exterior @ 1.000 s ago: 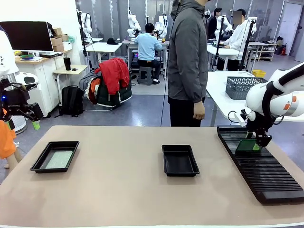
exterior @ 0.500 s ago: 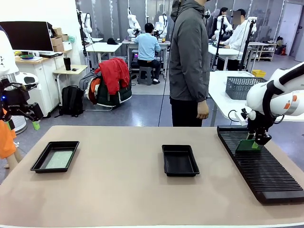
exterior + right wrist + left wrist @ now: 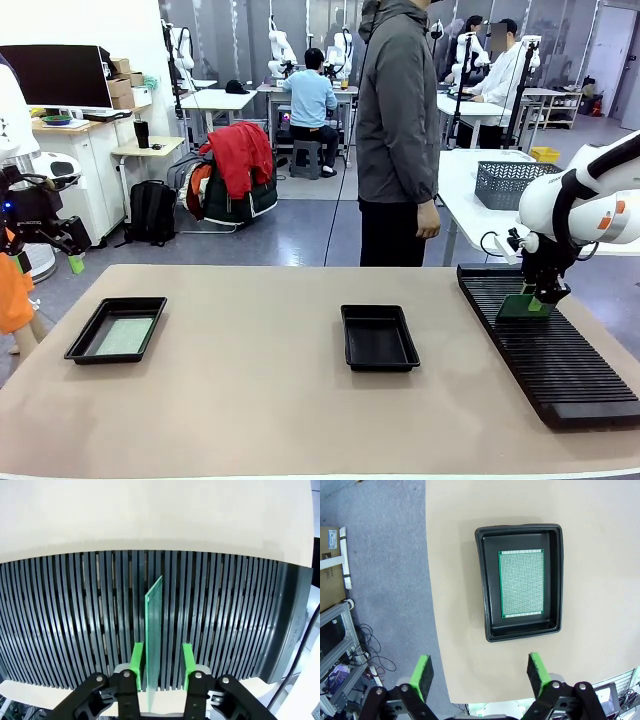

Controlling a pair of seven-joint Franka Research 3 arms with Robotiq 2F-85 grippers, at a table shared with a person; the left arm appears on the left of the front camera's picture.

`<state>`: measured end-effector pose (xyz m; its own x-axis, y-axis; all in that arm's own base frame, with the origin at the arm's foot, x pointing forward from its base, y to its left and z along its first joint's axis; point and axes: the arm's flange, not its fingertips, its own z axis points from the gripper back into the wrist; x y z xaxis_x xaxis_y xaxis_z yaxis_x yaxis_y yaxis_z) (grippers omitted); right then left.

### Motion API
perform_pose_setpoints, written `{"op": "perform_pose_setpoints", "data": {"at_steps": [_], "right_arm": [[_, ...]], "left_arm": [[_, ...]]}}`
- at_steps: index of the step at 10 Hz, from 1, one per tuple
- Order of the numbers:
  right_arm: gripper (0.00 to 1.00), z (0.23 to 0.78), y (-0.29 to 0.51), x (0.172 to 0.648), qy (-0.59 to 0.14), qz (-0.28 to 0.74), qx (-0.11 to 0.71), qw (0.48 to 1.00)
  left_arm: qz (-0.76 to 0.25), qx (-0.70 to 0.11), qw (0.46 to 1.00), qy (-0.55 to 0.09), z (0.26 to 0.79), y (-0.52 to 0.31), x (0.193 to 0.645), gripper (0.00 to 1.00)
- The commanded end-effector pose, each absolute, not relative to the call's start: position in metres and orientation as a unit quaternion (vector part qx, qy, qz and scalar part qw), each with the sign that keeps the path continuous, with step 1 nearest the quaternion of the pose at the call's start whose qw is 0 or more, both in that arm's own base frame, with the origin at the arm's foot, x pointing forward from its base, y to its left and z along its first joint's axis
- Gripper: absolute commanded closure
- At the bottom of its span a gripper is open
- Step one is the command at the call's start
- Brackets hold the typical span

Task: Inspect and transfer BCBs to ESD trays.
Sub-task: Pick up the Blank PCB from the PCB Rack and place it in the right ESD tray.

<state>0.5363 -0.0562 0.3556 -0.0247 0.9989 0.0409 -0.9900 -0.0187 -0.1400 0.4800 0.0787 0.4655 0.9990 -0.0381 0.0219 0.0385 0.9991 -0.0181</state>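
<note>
One BCB (image 3: pixel 124 336) lies flat in the left ESD tray (image 3: pixel 90 340); the wrist view shows this BCB (image 3: pixel 521 583) inside the tray (image 3: pixel 482 585) from above. My left gripper (image 3: pixel 480 672) hangs open high over the table's edge, beside that tray, and appears at the far left (image 3: pixel 70 250). A second ESD tray (image 3: pixel 379 338) sits mid-table with nothing in it. Another BCB (image 3: pixel 154 625) stands on edge in the black slotted rack (image 3: pixel 75 610). My right gripper (image 3: pixel 161 655) straddles its near end, pads narrowly apart from both faces. From the front, this gripper (image 3: pixel 540 300) sits over the BCB (image 3: pixel 520 306).
The long black rack (image 3: pixel 560 370) runs along the table's right side. A person in a grey jacket (image 3: pixel 398 130) stands at the far edge, hands down. A grey wire basket (image 3: pixel 510 183) rests on another table behind.
My right gripper's jaws have drawn closer together around the standing board. The person has shifted slightly to the right. The left arm has not moved.
</note>
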Motion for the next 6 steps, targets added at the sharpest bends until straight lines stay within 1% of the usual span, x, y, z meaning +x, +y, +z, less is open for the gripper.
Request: {"op": "perform_pose_setpoints", "data": {"at_steps": [1, 2, 3, 4, 5, 6], "right_arm": [[0.67, 0.3549, -0.0555, 0.5409, -0.067, 0.706, -0.025, 0.704], [0.77, 0.3540, -0.0566, 0.5416, -0.067, 0.706, -0.023, 0.704], [0.76, 0.3540, -0.0576, 0.5416, -0.070, 0.705, -0.023, 0.705], [0.85, 0.3549, -0.0573, 0.5414, -0.069, 0.706, -0.023, 0.704], [0.84, 0.3553, -0.0569, 0.5417, -0.067, 0.706, -0.023, 0.704], [0.94, 0.3553, -0.0568, 0.5422, -0.066, 0.707, -0.022, 0.704]], "left_arm": [[-0.018, -0.008, 1.000, -0.013, 0.4647, 0.0789, 0.4794, 0.00], [-0.018, -0.008, 1.000, -0.013, 0.4647, 0.0789, 0.4794, 0.00], [-0.018, -0.008, 1.000, -0.013, 0.4647, 0.0789, 0.4794, 0.00], [-0.018, -0.008, 1.000, -0.013, 0.4647, 0.0789, 0.4794, 0.00], [-0.018, -0.008, 1.000, -0.013, 0.4647, 0.0789, 0.4794, 0.00], [-0.018, -0.008, 1.000, -0.013, 0.4647, 0.0789, 0.4794, 0.00]]}}
